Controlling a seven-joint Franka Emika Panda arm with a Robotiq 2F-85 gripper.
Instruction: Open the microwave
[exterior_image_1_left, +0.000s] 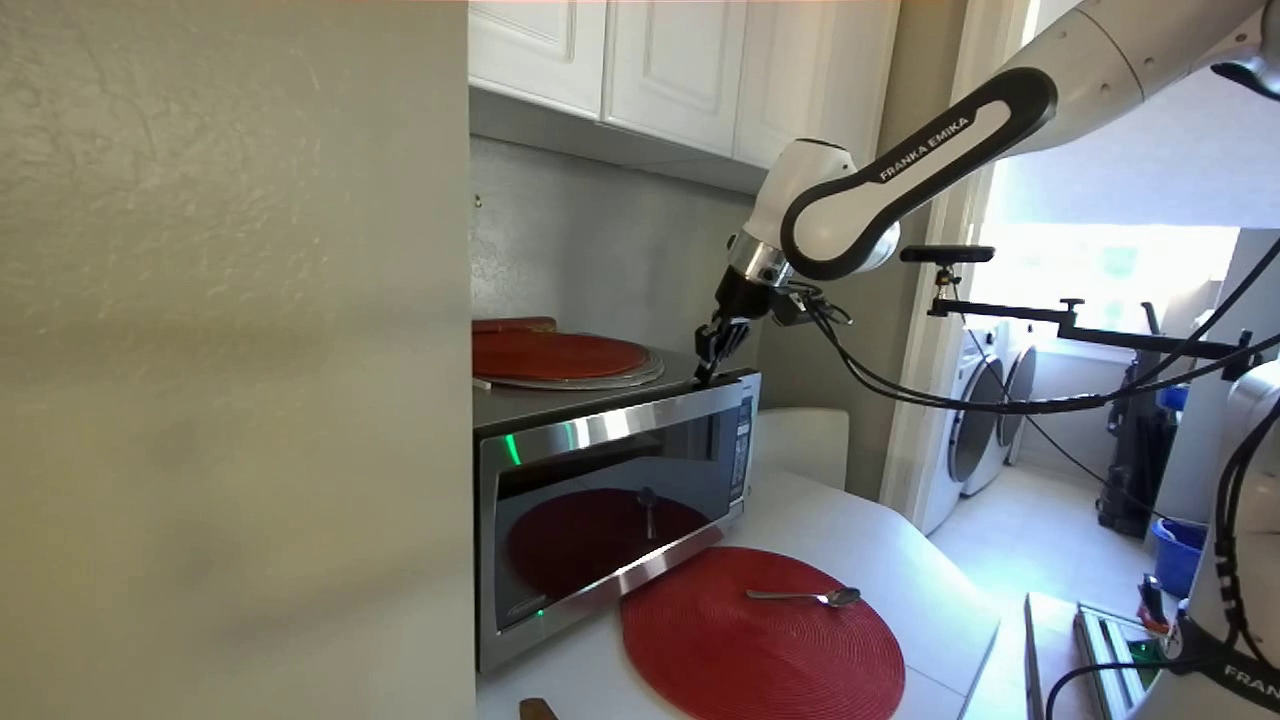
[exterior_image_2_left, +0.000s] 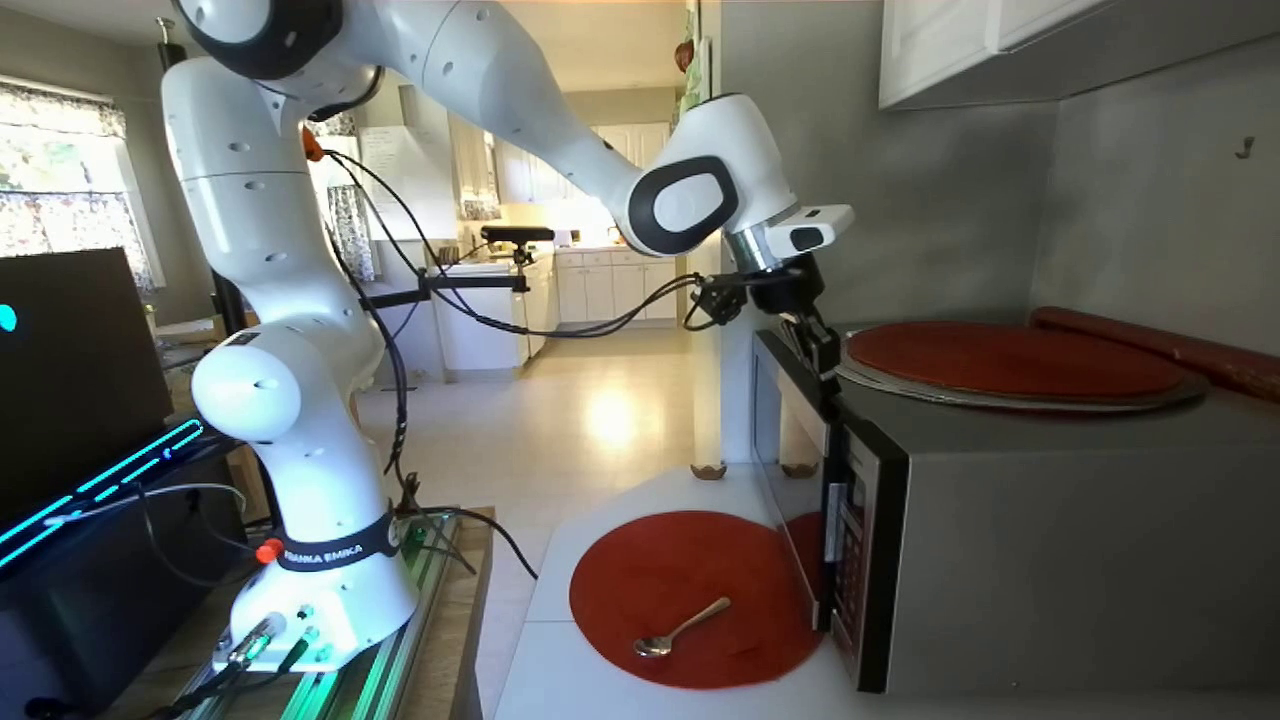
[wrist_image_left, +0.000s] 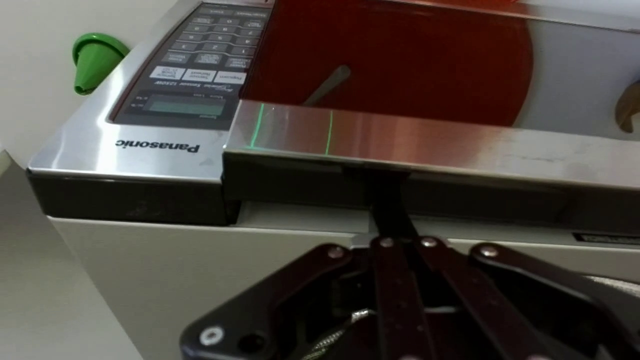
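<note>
One boxy grey-and-stainless-steel microwave (exterior_image_2_left: 1060, 570), lettered Panasonic, standing on a white bench (exterior_image_1_left: 850, 530) below white panelled wall cupboards (exterior_image_1_left: 675, 75), its front towards the white-and-black jointed robot arm (exterior_image_2_left: 540, 110). One wide, steel-framed, dark-glass door (exterior_image_1_left: 620, 510), slightly ajar: in the wrist view it stands proud of the dark grey keypad panel (wrist_image_left: 210, 55), a narrow gap behind it. One black, linked-finger end effector (wrist_image_left: 387, 205), fingers drawn together, nothing seen between them, the tips at the door's top edge near the keypad end; whether they reach down into the gap or only bear on the black rim, we cannot tell. We take the placing to be for leverage: we make out no projecting handle, the keypad end looks to be the free edge, and joined fingers make a slim hook for drawing the door outwards. We judge the wide swing outstanding, a slip off the rim the likeliest fault. One red round woven placemat (exterior_image_1_left: 740, 660), flat before the microwave, bearing one silver metal spoon (exterior_image_2_left: 681, 630); both lie low, so we expect the door to pass above. One red round disc (exterior_image_2_left: 1010, 360) upon a grey round disc (exterior_image_1_left: 645, 373), stacked on the microwave, probably for storage. One green cone (wrist_image_left: 97, 62), beyond the keypad end, its support unclear.
</note>
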